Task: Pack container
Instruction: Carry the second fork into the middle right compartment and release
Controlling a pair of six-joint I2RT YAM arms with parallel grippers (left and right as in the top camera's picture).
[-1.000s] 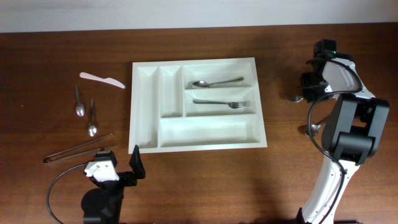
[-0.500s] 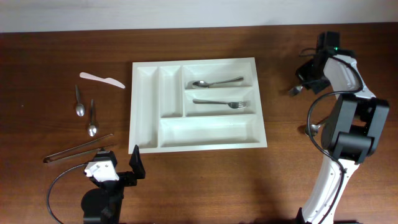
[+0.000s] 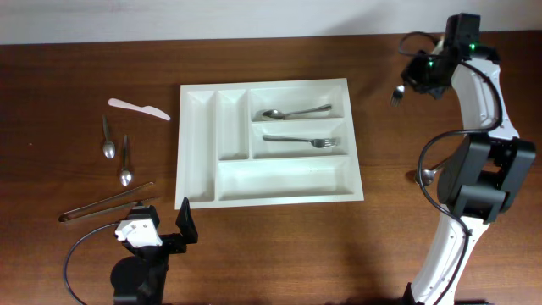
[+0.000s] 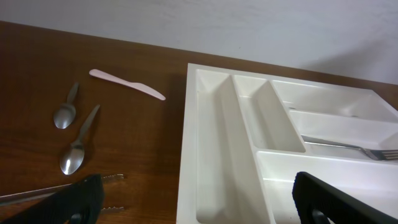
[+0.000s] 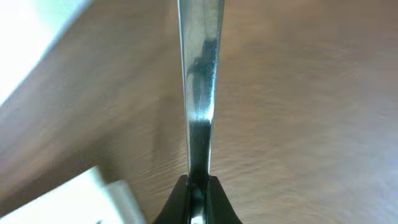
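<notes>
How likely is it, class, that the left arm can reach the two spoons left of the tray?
Probably yes: the left gripper is open and empty, and the spoons lie uncovered nearby, with only the tongs lying in between.

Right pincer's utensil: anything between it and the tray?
Nothing visible. The right pincer, shut on a metal utensil, hangs right of the container; only bare table lies between. The container's long bottom compartment is empty.
</notes>
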